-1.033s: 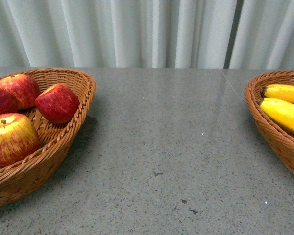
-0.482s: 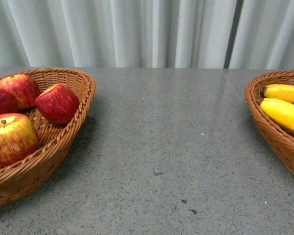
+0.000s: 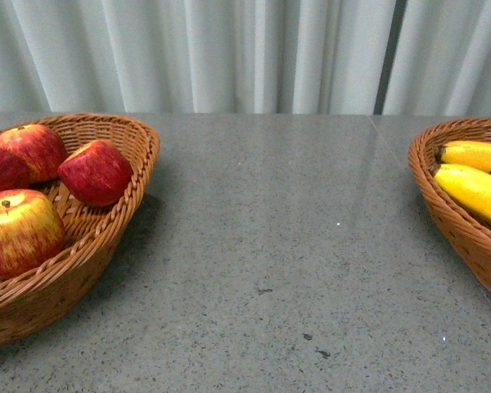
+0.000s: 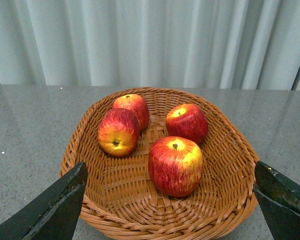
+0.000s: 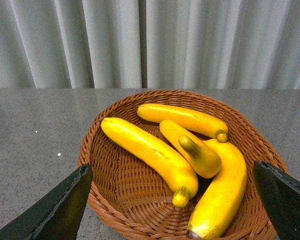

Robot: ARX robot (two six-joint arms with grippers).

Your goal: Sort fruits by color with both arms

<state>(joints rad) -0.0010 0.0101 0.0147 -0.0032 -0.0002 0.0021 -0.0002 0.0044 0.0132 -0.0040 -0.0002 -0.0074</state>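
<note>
Front view crops both baskets; wrist views show each gripper's fingers (image 4: 50,210) (image 5: 55,207) spread.

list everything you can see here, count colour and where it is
apples: four, red with yellow streaks, all in the left basket
bananas: four, bright yellow with brownish tips, all in the right basket
left basket: one, brown wicker, on the table at the left edge of the front view
right basket: one, brown wicker, on the table at the right edge of the front view
table: one, grey speckled top, bare between the baskets
curtain: pale grey-white, pleated, behind the table
left hand: black, open, fingers either side of the apple basket, holding nothing
right hand: black, open, fingers either side of the banana basket, holding nothing
</note>
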